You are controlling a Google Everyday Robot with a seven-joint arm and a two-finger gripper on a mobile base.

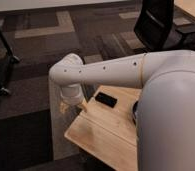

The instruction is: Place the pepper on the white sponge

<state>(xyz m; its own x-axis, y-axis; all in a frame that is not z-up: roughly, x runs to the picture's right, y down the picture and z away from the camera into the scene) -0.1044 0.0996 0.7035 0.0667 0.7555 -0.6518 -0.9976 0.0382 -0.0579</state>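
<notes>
My white arm fills the right side of the camera view and bends at an elbow (66, 75) over the left end of a wooden table (103, 132). My gripper (71, 104) hangs below the elbow at the table's left edge, its two tan fingers part open below the wrist. A small orange-tan patch (65, 107) there is one of the fingers, not the pepper. The white sponge is not in view.
A flat black rectangular object (106, 99) lies on the table's far side. A dark rounded thing (135, 111) peeks out beside my arm. A black office chair (158, 25) stands at the back right, a dark stand (1, 55) at left. Patterned carpet surrounds the table.
</notes>
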